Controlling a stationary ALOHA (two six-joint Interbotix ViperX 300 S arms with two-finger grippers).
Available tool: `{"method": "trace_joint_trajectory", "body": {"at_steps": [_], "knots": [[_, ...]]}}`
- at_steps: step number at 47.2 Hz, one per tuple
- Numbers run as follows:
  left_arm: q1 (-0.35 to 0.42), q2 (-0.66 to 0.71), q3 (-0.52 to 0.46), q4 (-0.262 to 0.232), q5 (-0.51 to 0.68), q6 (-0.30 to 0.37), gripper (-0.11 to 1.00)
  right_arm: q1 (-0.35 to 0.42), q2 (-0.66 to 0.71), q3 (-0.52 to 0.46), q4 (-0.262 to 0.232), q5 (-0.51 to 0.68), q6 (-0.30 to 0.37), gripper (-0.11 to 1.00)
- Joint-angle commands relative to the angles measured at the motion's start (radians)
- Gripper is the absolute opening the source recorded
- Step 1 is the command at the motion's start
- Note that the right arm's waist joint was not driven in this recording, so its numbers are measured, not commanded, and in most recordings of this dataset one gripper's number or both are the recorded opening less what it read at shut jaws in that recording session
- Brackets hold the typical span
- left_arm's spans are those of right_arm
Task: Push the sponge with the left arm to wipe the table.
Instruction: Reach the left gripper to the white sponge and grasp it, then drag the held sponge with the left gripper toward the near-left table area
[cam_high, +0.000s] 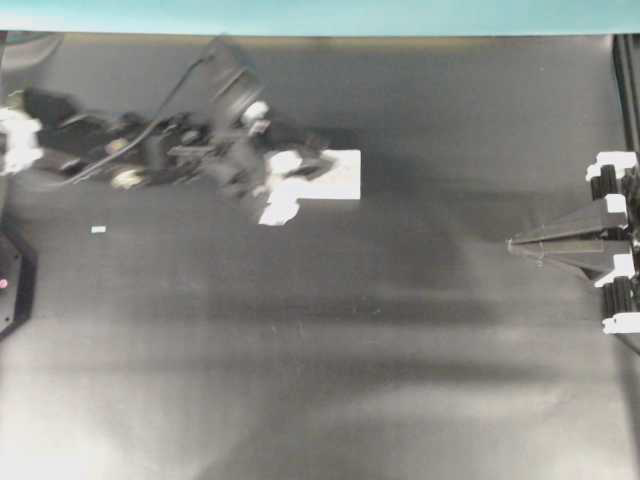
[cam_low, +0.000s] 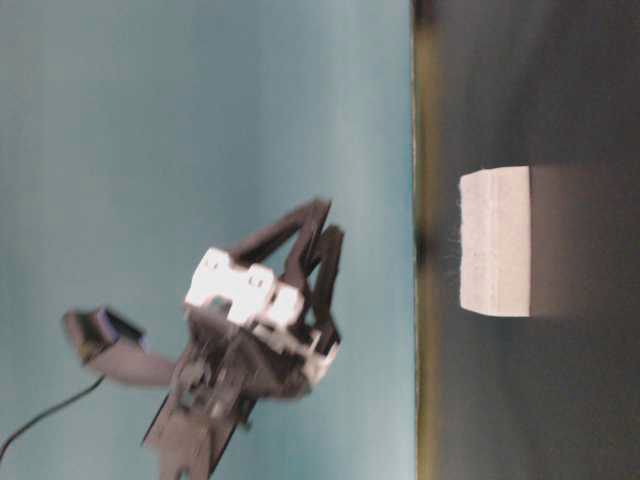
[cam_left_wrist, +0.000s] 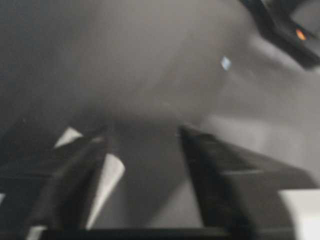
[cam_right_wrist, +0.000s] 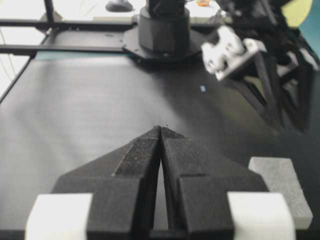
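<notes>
overhead view, left end effector (cam_high: 290, 185) open over sponge (cam_high: 335, 175), right end effector (cam_high: 515, 243) closed, white scrap (cam_high: 98, 229) apart

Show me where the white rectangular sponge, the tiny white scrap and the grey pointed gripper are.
white rectangular sponge (cam_high: 338, 175): overhead view, top face.
tiny white scrap (cam_high: 98, 229): overhead view, its middle.
grey pointed gripper (cam_high: 512, 243): overhead view, closed tip.
</notes>
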Motion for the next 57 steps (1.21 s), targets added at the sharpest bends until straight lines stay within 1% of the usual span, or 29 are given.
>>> {"method": "trace_joint_trajectory", "body": {"at_steps": [1, 2, 4, 10, 14, 21, 27, 34, 57], "knots": [[0.017, 0.061, -0.067, 0.003, 0.015, -0.002, 0.71, 0.000, 0.008, -0.005, 0.002, -0.009, 0.003, 0.00], [0.023, 0.077, -0.077, 0.003, 0.020, -0.002, 0.75, 0.000, 0.008, -0.003, 0.002, -0.009, 0.003, 0.00], [0.035, 0.104, -0.092, 0.003, 0.026, -0.003, 0.77, 0.000, 0.008, -0.002, 0.002, -0.009, 0.003, 0.00], [0.058, 0.189, -0.129, 0.003, 0.028, -0.008, 0.71, 0.000, 0.008, 0.006, 0.002, -0.009, 0.003, 0.00], [0.071, 0.230, -0.144, 0.003, 0.026, -0.025, 0.67, 0.000, 0.008, 0.011, 0.002, -0.009, 0.005, 0.00], [0.089, 0.264, -0.143, 0.003, 0.023, -0.028, 0.67, 0.000, 0.008, 0.017, 0.002, -0.009, 0.005, 0.00], [0.091, 0.273, -0.137, 0.003, 0.021, -0.034, 0.67, 0.000, 0.006, 0.021, 0.002, -0.009, 0.005, 0.00], [0.067, 0.270, -0.127, 0.003, 0.021, -0.055, 0.67, 0.000, 0.005, 0.023, 0.002, -0.009, 0.005, 0.00], [0.032, 0.244, -0.037, 0.003, 0.023, -0.075, 0.65, 0.000, 0.003, 0.028, 0.002, -0.008, 0.005, 0.00]]}}
